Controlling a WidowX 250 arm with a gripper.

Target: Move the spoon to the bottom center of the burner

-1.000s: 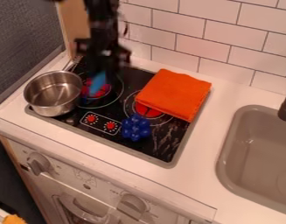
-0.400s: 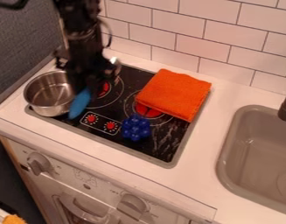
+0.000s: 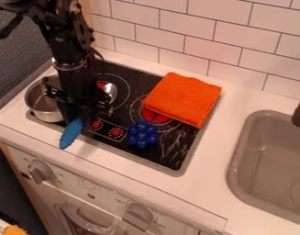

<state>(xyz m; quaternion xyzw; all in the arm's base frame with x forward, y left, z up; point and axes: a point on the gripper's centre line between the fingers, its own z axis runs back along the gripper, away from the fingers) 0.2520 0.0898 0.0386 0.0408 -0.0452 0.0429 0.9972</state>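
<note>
Spoon (image 3: 71, 133), blue-handled, apparently in the narrow pinch of the end effector (image 3: 77, 117)

- metal pot (image 3: 41, 105) crowds the gripper (image 3: 76, 115) at view-left
- low stovetop (image 3: 123, 115) leaves passage at its view-right, until the blue knobbly object (image 3: 142, 134) and orange cloth (image 3: 182, 98)
- tiled wall (image 3: 207, 50) stands behind it
</note>
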